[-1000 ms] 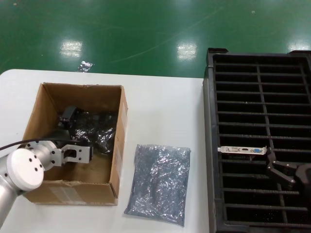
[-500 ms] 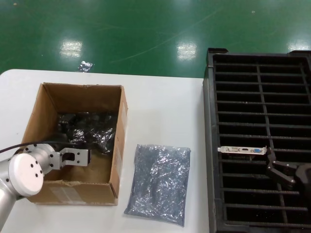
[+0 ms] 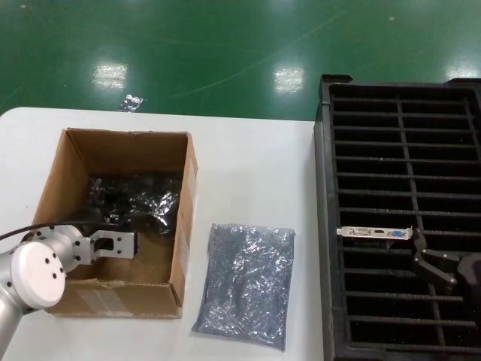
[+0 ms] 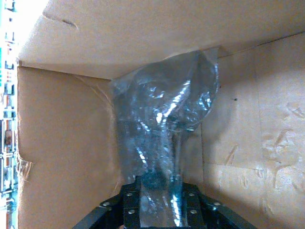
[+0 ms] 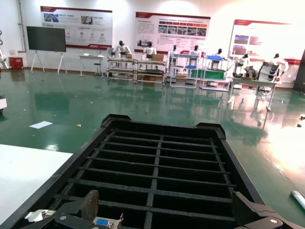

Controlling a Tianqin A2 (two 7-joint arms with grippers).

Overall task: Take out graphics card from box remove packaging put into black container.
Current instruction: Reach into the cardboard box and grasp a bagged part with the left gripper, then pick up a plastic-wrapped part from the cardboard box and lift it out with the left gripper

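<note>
Left gripper: inside cardboard box, closing on bagged graphics card.
Right gripper: spread wide, empty, over black slotted crate, beside unbagged card.

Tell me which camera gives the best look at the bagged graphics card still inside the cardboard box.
The left wrist view: the bagged graphics card fills the frame against the box walls, between the left gripper's closing fingers. The head view shows it only as a dark shiny heap, partly behind the arm. The right wrist view misses it.
</note>
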